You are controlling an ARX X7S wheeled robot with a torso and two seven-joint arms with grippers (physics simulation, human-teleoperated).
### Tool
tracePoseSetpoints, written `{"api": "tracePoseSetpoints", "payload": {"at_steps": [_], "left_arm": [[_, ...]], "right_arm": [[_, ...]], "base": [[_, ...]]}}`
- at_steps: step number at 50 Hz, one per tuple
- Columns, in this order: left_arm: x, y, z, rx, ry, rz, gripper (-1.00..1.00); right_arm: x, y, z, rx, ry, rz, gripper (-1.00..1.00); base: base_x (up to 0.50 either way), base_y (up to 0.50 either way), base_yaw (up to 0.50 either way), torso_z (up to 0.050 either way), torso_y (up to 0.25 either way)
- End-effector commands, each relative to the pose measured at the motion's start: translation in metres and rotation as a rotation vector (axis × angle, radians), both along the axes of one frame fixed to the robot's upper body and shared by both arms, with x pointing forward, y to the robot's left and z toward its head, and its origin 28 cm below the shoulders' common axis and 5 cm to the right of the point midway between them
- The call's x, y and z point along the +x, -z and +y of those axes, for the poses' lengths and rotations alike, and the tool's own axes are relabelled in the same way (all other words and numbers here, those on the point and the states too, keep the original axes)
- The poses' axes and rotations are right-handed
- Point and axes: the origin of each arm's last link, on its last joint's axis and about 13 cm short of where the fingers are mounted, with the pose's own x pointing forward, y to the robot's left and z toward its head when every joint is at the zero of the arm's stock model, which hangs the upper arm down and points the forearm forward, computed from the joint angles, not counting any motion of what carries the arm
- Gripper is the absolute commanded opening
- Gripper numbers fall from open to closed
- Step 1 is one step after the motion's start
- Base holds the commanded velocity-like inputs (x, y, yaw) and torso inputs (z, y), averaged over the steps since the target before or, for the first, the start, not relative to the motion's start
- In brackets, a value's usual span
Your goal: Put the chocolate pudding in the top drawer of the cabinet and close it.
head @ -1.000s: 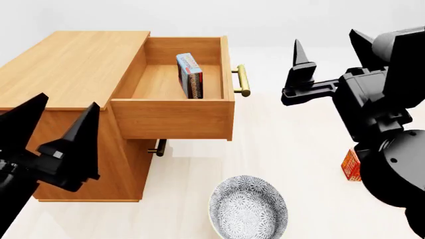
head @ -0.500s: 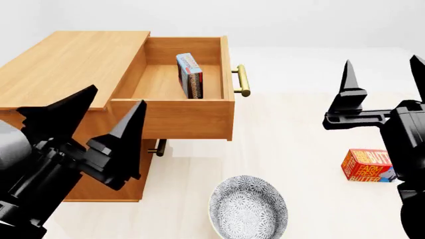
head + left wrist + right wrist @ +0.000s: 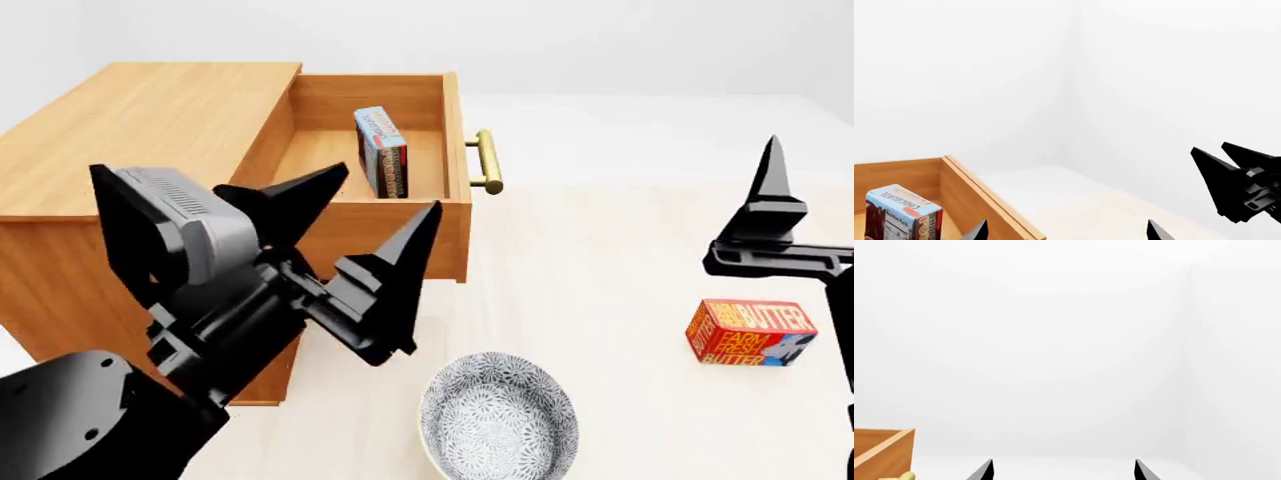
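Note:
The chocolate pudding [image 3: 382,152] stands upright inside the top drawer [image 3: 347,238], which is pulled out of the cabinet [image 3: 147,130]. Its brass handle [image 3: 487,160] faces right. My left gripper [image 3: 384,195] is open and empty, hovering in front of the drawer's near wall. The left wrist view shows the pudding [image 3: 901,216] inside the drawer wall [image 3: 977,197], with the left gripper's open fingertips at the bottom edge. My right gripper [image 3: 1062,467] is open and empty, off to the right of the cabinet. Only one of its fingers [image 3: 771,190] shows in the head view.
An orange-red butter box [image 3: 750,332] lies on the floor at the right. A patterned bowl [image 3: 498,415] sits on the floor near the cabinet's front corner. The lower drawer's handle [image 3: 320,297] is hidden behind my left gripper.
My left arm has swung up and rightward to in front of the open drawer. My right arm has drawn away to the right, uncovering the butter box. The pudding and drawer have not moved.

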Motion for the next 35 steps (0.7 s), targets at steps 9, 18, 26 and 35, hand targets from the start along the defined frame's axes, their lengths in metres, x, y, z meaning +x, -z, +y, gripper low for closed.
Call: {"api": "tracePoseSetpoints", "payload": {"at_steps": [9,18,26,35], "left_arm": [[0.006,-0.006,-0.050,-0.006,0.155,0.070,1.00],[0.004,-0.003,-0.066,0.013,0.190,0.106,1.00],[0.005,-0.002,-0.081,0.026,0.222,0.127,1.00],[0.014,0.005,-0.098,0.057,0.245,0.151,1.00]], "right_arm": [[-0.016,0.002,-0.009,0.017,0.071,-0.037,1.00],[-0.031,0.000,-0.017,0.035,0.108,-0.061,1.00],[-0.035,0.002,-0.020,0.039,0.121,-0.067,1.00],[-0.033,0.003,-0.019,0.043,0.135,-0.078,1.00]], "base": [[0.00,0.00,0.00,0.000,0.000],[0.00,0.00,0.00,0.000,0.000],[0.00,0.00,0.00,0.000,0.000],[0.00,0.00,0.00,0.000,0.000]]}}
